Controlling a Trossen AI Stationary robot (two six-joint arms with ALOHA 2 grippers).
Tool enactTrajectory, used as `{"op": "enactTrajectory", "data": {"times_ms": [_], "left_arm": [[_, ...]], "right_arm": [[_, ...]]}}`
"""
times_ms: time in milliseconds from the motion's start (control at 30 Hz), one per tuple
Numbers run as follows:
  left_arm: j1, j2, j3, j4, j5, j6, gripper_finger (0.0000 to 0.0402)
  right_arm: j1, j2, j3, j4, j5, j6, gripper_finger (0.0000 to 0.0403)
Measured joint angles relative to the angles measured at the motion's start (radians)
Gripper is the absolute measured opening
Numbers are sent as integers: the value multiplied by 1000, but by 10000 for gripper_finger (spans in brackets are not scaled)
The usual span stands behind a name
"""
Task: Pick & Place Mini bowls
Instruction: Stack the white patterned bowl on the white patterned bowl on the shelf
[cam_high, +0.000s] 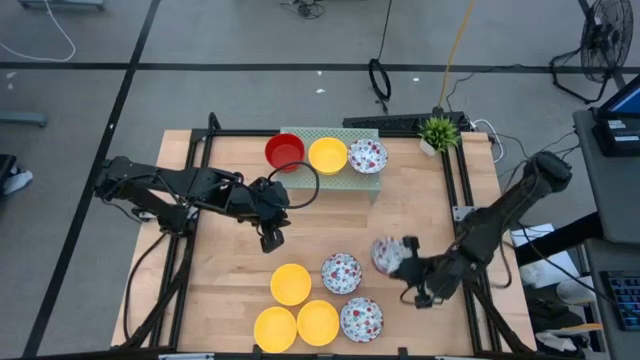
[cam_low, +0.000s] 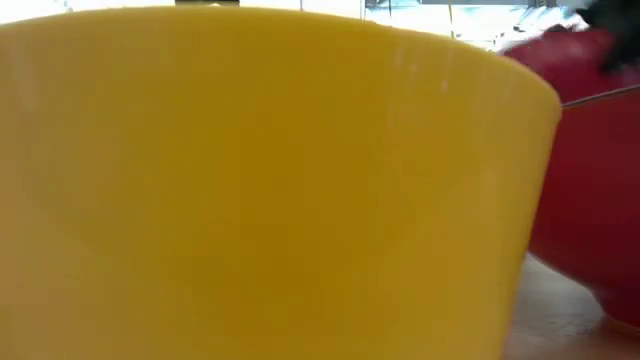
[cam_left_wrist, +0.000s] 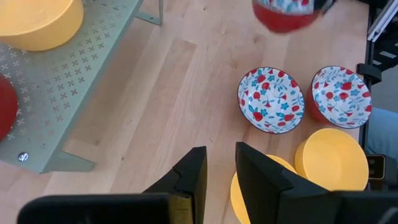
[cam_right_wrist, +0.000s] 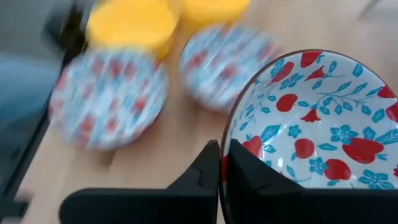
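Mini bowls lie in two groups. A red bowl (cam_high: 284, 152), a yellow one (cam_high: 327, 155) and a floral one (cam_high: 367, 156) sit on the pale green rack (cam_high: 300, 134) at the far middle. Three yellow bowls (cam_high: 291, 284) and two floral bowls (cam_high: 341, 272) rest on the table near the front edge. My right gripper (cam_high: 403, 263) is shut on a third floral bowl (cam_high: 385, 254), right of that group. My left gripper (cam_left_wrist: 221, 171) hangs open over the table's middle, holding nothing. One yellow bowl (cam_low: 260, 180) fills the low view. My right gripper pinches the floral bowl's rim (cam_right_wrist: 229, 146), one finger (cam_right_wrist: 252, 177) inside the bowl and the other (cam_right_wrist: 204, 171) against its outer wall. The fingers come from the table's right side, slanting down. The bowl is tilted, its inside toward the wrist camera, and is clear of the table.
A small green plant (cam_high: 438, 131) stands at the far right corner. Dark frame rails (cam_high: 462, 190) run along the table's left and right sides. Bare wood (cam_high: 410, 210) lies between the rack and the near group of bowls.
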Motion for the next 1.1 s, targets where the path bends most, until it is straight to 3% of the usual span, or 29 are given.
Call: {"op": "enactTrajectory", "data": {"times_ms": [167, 300, 500, 800, 1100], "left_arm": [[0, 0, 0, 0, 0, 17, 88], [0, 0, 0, 0, 0, 56, 88], [2, 0, 0, 0, 0, 76, 88], [2, 0, 0, 0, 0, 88, 88], [2, 0, 0, 0, 0, 116, 88]], "right_arm": [[-94, -146, 1, 18, 105, -92, 2], [-241, -226, 21, -2, 103, -175, 2], [-487, -249, 174, -140, 32, -342, 1], [-849, -136, 350, -348, -194, -351, 1], [-1013, 46, 524, -417, -212, -537, 2]]}}
